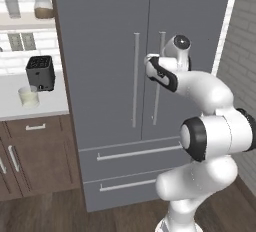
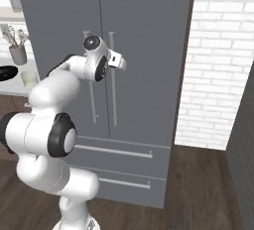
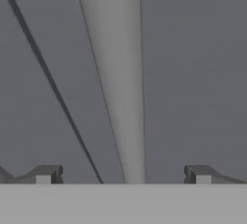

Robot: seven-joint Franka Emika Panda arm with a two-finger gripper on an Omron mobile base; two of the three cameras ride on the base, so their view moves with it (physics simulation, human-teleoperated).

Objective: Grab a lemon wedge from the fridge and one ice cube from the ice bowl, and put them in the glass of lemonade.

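The gripper (image 3: 123, 175) is standing wide open, fingers (image 3: 43, 175) straddling the right door's silver handle (image 3: 118, 83), which is running straight up between them, clearly lining up to clamp the bar and pull. The fridge (image 1: 100, 51) is sitting shut dead ahead, so the lemon wedge is presumably waiting inside. Far off to the gripper's left, the glass of lemonade (image 1: 28, 97) is waiting on the counter (image 1: 30, 111), the ice bowl (image 2: 6, 73) sitting nearby.

Arm raised forward, claw (image 3: 123, 175) spread wide

The fridge (image 1: 105, 76) looks matt grey, its bar handle (image 3: 118, 73) smooth brushed metal (faintly shiny).
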